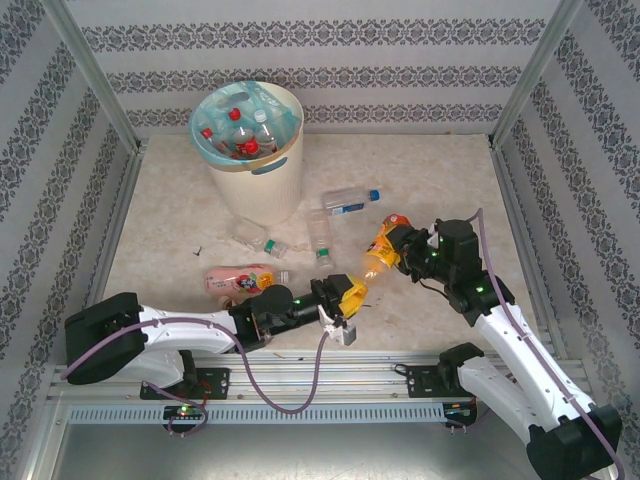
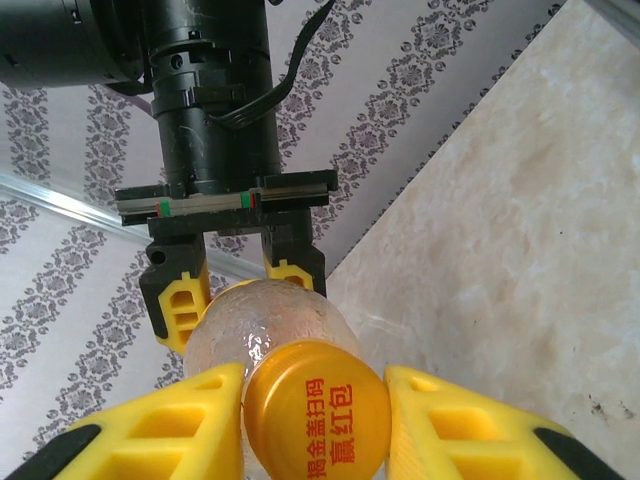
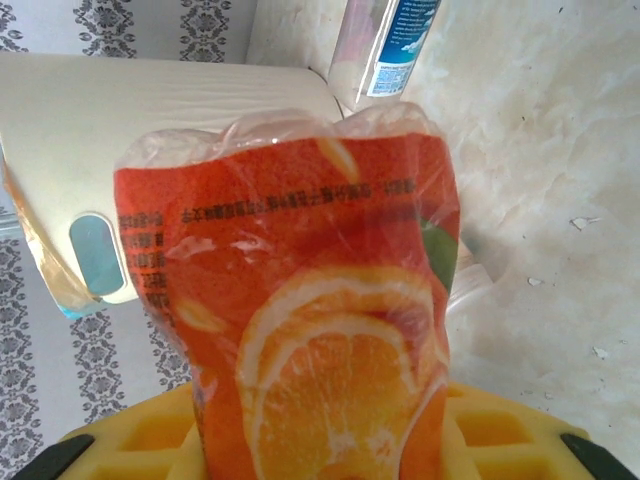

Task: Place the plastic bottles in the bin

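Several bottles (image 1: 240, 135) with red and white caps lie inside the bin (image 1: 255, 190), cream with a turquoise liner, standing at the back left of the bench (image 1: 440, 170). Pink-label bottle (image 1: 240, 278) lies on its side in front of the bin, just beyond the left arm. Small clear bottle (image 1: 250, 238) lies at the bin's foot, another clear bottle (image 1: 320, 235) just right of it, and the blue-cap bottle (image 1: 350, 200) lies on its side near the bin's right wall. Left hand (image 1: 352, 296) is at centre front, narrow, with its yellow fingers (image 2: 170, 430) pressed on both sides of the orange cap (image 2: 315, 410) of the orange bottle (image 1: 375, 262). That bottle is off the bench, tilted, spanning between the two hands. Right hand (image 1: 392, 238) clamps its other end, with the orange-slice label (image 3: 320, 350) rising out from between its fingers in the right wrist view. Left wrist view shows the right hand's fingers (image 2: 175, 305) either side of the clear bottle body. Bin wall and handle slot (image 3: 95, 255) sit behind the bottle in the right wrist view
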{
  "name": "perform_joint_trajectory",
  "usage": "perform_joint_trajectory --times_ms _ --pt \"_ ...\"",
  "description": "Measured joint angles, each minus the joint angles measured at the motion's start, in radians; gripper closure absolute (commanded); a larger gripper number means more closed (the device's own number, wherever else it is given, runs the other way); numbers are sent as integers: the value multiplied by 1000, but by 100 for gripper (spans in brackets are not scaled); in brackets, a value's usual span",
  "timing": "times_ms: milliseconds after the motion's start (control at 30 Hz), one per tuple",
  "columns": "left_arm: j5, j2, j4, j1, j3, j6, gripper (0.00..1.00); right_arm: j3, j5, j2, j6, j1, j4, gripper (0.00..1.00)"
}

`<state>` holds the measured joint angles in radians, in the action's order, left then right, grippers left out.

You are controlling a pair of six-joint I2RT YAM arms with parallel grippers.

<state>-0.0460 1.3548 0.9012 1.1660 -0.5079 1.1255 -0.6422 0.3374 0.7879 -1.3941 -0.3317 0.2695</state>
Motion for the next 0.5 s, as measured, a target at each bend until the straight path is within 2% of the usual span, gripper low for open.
perform_joint_trajectory --times_ms 67,133,167,200,267,333,500 --pt "9 11 18 3 0 13 82 0 -12 0 -4 0 -1 62" --pt "19 19 33 7 1 19 90 0 -17 -2 -8 0 -1 55" --pt "25 21 41 10 1 19 97 0 -21 -4 -11 0 -1 47" --pt "26 22 50 11 2 19 100 0 -23 -7 -16 0 0 39" --pt "30 22 69 17 2 11 100 -2 -30 -16 -17 -6 3 17" --pt "45 16 81 21 1 -6 100 -8 -36 -29 -13 -6 13 2" --pt "140 -64 45 24 -24 -85 100 -45 -47 -77 32 49 63 2"
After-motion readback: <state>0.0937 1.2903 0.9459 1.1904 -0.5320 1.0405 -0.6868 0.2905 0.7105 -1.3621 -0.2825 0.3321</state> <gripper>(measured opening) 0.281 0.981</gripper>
